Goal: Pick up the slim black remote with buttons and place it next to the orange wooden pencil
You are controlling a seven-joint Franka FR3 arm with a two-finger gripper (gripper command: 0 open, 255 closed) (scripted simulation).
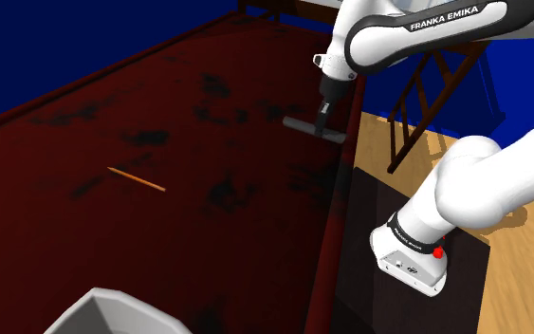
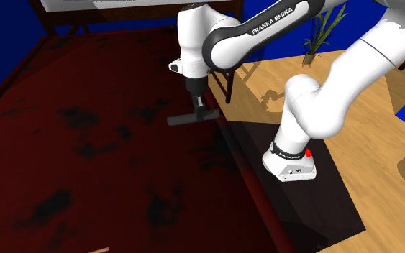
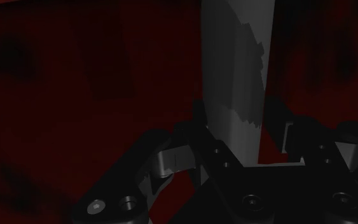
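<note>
The fingers point(image 3: 278, 121) pinched the slim grey remote point(image 1: 310, 126) crosswise. The thin orange pencil point(image 1: 137, 178) lay well apart, toward the shoulder view's left.

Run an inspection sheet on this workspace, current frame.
Surface: dark red table with black blotches.
Job's things: grey remote held by the gripper; orange pencil lying flat on the table, well apart from the remote.
Clutter: white container at the shoulder view's bottom edge.
Grippers: gripper shut on the remote, near the table's edge.
Cables: nothing seen.
Surroundings: blue walls, wooden floor, potted plant.
</note>
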